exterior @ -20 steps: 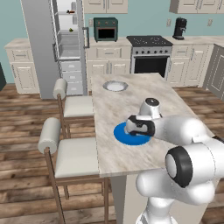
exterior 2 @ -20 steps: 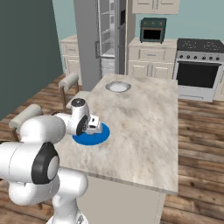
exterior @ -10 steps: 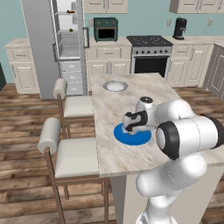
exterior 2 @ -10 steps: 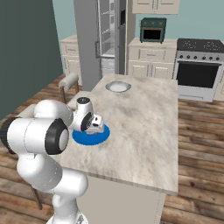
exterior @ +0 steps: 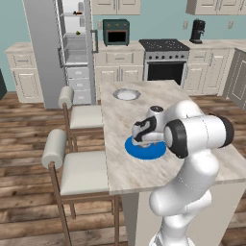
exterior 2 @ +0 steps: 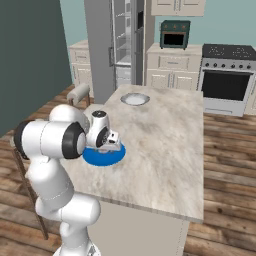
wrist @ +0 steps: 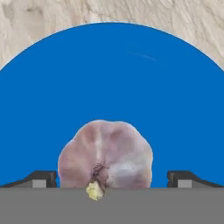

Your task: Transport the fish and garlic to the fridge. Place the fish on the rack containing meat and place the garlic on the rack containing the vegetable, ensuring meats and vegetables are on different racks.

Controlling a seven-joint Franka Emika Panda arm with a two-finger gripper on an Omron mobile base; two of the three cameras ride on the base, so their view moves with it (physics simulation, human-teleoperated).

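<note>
Garlic (wrist: pixel 106 158) sits on blue plate (wrist: pixel 112 87), plate on marble island counter (exterior: pixel 192 125). Hand view: bulb seen from above, pinkish-tan lobes, stem stub near bottom edge, lying between the two dark fingertips (wrist: pixel 41 178), one on each side, clear blue gap on both sides of bulb. Gripper (wrist: pixel 112 179) jaws spread wide, not touching garlic, nothing held.

Base views: arm folded low over plate (exterior: pixel 145 146), hand pointing down at it, gripper (exterior 2: pixel 111 142) right above plate's blue surface (exterior 2: pixel 104 155). Hand centred over bulb so fingers straddle it — looks like pre-grasp pose, wide opening gives clearance for round bulb. Judgement: step in hand is picking up garlic; hand already down at it; next, close across widest part. Bulb rounded, could roll or squirt out if pinch lands off centre.

Fridge (exterior: pixel 72 43) stands open at far end of kitchen, left of oven range (exterior: pixel 166 60), well apart from island; shelves visible inside, small items on them too tiny to identify. Base would have to drive there after grasp. Fish not made out in these frames. Small grey bowl (exterior: pixel 127 94) on counter further along toward fridge, apart from plate. Two stools (exterior: pixel 81 168) along island's side. Task early: nothing in fridge from the plate yet, garlic not lifted.
</note>
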